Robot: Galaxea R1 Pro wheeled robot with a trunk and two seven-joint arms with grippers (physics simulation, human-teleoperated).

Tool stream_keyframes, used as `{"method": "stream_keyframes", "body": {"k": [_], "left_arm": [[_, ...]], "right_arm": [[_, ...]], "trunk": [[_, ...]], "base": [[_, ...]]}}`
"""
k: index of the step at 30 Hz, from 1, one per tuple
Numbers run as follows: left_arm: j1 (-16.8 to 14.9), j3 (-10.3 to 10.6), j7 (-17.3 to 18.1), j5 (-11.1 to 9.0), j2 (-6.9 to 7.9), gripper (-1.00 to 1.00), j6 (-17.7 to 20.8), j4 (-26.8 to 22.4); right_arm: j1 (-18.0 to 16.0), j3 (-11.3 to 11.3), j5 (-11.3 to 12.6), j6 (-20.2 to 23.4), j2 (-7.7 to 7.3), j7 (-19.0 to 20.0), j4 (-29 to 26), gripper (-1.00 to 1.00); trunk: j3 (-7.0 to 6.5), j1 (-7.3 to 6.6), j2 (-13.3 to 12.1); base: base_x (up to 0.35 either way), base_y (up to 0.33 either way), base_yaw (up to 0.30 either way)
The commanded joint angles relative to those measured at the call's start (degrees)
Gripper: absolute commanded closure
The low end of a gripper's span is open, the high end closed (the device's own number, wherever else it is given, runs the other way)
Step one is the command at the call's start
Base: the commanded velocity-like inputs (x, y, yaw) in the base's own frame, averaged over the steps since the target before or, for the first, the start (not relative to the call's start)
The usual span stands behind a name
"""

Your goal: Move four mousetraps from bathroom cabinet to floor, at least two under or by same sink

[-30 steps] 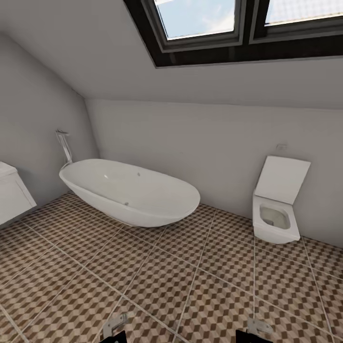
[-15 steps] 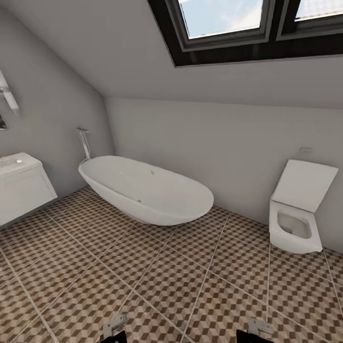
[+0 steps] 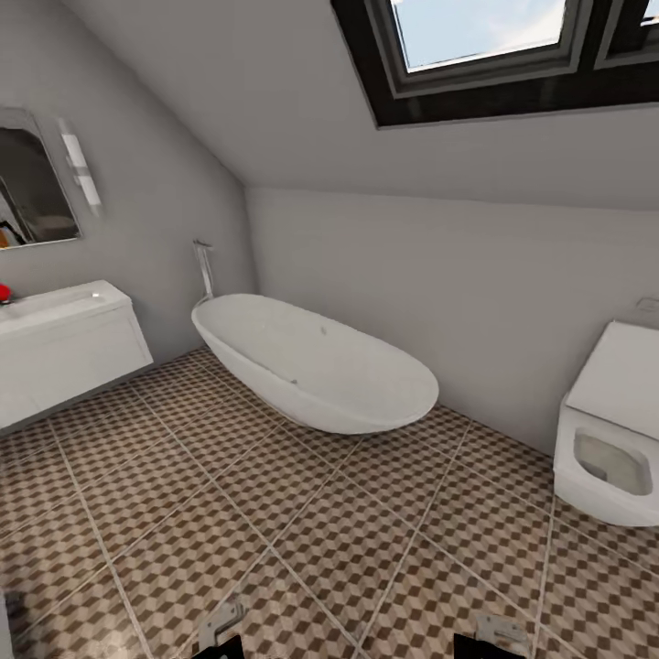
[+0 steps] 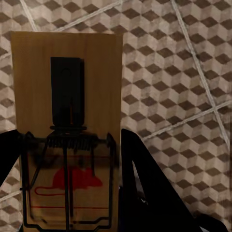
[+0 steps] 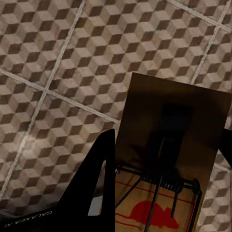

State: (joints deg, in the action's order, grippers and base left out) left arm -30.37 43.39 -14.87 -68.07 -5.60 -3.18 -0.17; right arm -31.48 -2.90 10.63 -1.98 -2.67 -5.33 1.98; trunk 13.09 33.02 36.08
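Left hand (image 4: 67, 193) pinching a mousetrap (image 4: 66, 121), right hand (image 5: 166, 193) pinching another mousetrap (image 5: 169, 159), both held above the bathroom floor (image 3: 302, 540). Bathtub (image 3: 311, 361) on that floor, toilet (image 3: 609, 448) beside it.

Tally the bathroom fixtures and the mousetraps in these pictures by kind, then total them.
Mousetraps: 2, one in the left hand and one in the right hand
Bathtub: 1
Toilet: 1
Sink vanity: 1
Mirror: 1
Total: 6
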Motion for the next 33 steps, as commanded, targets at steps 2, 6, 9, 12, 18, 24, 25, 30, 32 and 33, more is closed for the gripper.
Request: {"method": "stream_keyframes", "body": {"k": [2, 6, 9, 12, 18, 24, 25, 30, 32, 33], "left_arm": [[0.0, 0.5, -0.3, -0.3, -0.03, 1.00, -0.1, 0.0], [0.0, 0.5, -0.4, -0.3, -0.03, 1.00, -0.1, 0.0], [0.0, 0.5, -0.4, -0.3, -0.03, 1.00, -0.1, 0.0], [0.0, 0.5, -0.4, -0.3, -0.03, 1.00, -0.1, 0.0], [0.0, 0.5, -0.4, -0.4, -0.03, 1.00, -0.1, 0.0], [0.0, 0.5, -0.4, -0.4, -0.03, 1.00, -0.1, 0.0], [0.0, 0.5, -0.4, -0.4, -0.03, 1.00, -0.1, 0.0], [0.0, 0.5, -0.4, -0.4, -0.03, 1.00, -0.1, 0.0], [0.0, 0.5, -0.4, -0.4, -0.03, 1.00, -0.1, 0.0], [0.0, 0.5, -0.4, -0.4, -0.03, 1.00, -0.1, 0.0]], "right_arm": [[-0.1, -0.3, 0.3, -0.2, 0.01, 0.0, 0.1, 1.00], [-0.1, -0.3, 0.3, -0.2, 0.03, 0.0, 0.1, 1.00], [-0.1, -0.3, 0.3, -0.2, 0.05, 0.0, 0.1, 1.00], [-0.1, -0.3, 0.3, -0.2, 0.09, 0.0, 0.1, 1.00], [-0.1, -0.3, 0.3, -0.2, 0.06, 0.0, 0.1, 1.00], [-0.1, -0.3, 0.3, -0.2, 0.10, 0.0, 0.1, 1.00], [-0.1, -0.3, 0.2, -0.2, 0.12, 0.0, 0.1, 1.00], [-0.1, -0.3, 0.2, -0.1, 0.32, 0.0, 0.1, 1.00], [-0.1, -0.3, 0.2, -0.1, 0.35, 0.0, 0.1, 1.00], [-0.1, -0.3, 0.2, -0.1, 0.36, 0.0, 0.1, 1.00]], "trunk": [[0.09, 0.02, 0.1], [0.09, 0.02, 0.1], [0.09, 0.02, 0.1], [0.09, 0.02, 0.1], [0.09, 0.02, 0.1], [0.09, 0.02, 0.1], [0.09, 0.02, 0.1], [0.09, 0.02, 0.1], [0.09, 0.02, 0.1], [0.09, 0.02, 0.1]], "base": [[0.000, -0.322, 0.284], [0.000, -0.326, 0.284], [0.000, -0.328, 0.284], [0.000, -0.329, 0.284], [0.000, -0.309, 0.256], [0.000, -0.118, 0.115], [0.000, -0.040, 0.196], [0.000, -0.016, 0.247], [0.000, -0.005, 0.269], [0.000, -0.003, 0.273]]}}
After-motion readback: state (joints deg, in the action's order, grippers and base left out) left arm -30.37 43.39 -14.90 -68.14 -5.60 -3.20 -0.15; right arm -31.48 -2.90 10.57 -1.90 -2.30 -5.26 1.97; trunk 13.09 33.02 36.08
